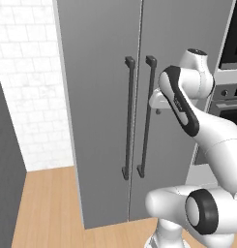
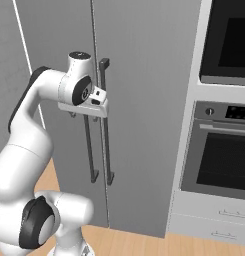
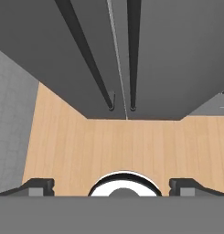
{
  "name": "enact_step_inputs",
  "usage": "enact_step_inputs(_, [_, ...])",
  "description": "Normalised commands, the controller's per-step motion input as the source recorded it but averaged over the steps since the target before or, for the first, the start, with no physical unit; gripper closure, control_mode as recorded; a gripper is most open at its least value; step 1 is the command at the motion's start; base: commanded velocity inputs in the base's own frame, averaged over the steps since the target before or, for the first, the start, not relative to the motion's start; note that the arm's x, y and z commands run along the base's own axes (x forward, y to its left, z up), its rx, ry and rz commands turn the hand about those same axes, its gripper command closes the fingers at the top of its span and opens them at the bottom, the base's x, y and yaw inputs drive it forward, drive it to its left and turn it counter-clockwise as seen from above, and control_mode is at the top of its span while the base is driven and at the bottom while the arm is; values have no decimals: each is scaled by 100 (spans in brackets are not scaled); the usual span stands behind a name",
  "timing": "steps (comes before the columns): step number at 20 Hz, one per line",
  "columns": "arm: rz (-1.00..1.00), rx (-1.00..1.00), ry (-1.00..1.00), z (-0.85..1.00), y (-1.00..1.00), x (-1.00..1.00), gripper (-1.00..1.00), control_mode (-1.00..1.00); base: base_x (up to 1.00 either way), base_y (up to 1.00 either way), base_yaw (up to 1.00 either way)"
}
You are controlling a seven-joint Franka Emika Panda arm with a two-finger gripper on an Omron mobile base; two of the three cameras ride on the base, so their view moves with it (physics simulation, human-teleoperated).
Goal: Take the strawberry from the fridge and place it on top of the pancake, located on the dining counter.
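Opening step: gripper (image 3: 111,187) spread wide, empty, pointing down beside shut fridge (image 1: 105,121) handles (image 1: 139,116). Strawberry presumably inside, hidden. Next: turn toward a handle, clamp, pull.

To my left I see a white tiled wall (image 1: 30,82) with faint grey grout lines. A dark grey panel (image 1: 5,169) stands at the near left edge, its face in shadow. The floor (image 1: 47,208) is light wood laid in planks; my hand view shows the same planks (image 3: 131,146) below me. To my right a black-fronted wall oven (image 2: 221,160) sits in a pale housing, with a second dark glass door (image 2: 229,40) above it and pale drawers (image 2: 214,222) below. Lighting is even and soft.
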Motion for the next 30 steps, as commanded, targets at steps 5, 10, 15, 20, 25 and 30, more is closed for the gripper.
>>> enact_step_inputs(5, [1, -1, 1, -6, 0, 0, -100, -100, -10, 0, 0])
enact_step_inputs(10, [1, -2, -10, -1, 0, 11, -100, -100, 0, 0, 0])
enact_step_inputs(15, [0, 0, -38, 2, 0, 38, -100, -100, 0, 0, 0])
enact_step_inputs(20, [-7, 0, -3, 15, 1, 35, -100, -100, 0, 0, 0])
enact_step_inputs(25, [-6, -2, 0, 3, 0, 46, -100, -100, 0, 0, 0])
enact_step_inputs(30, [-5, -8, -3, -1, 0, 45, -100, -100, 0, 0, 0])
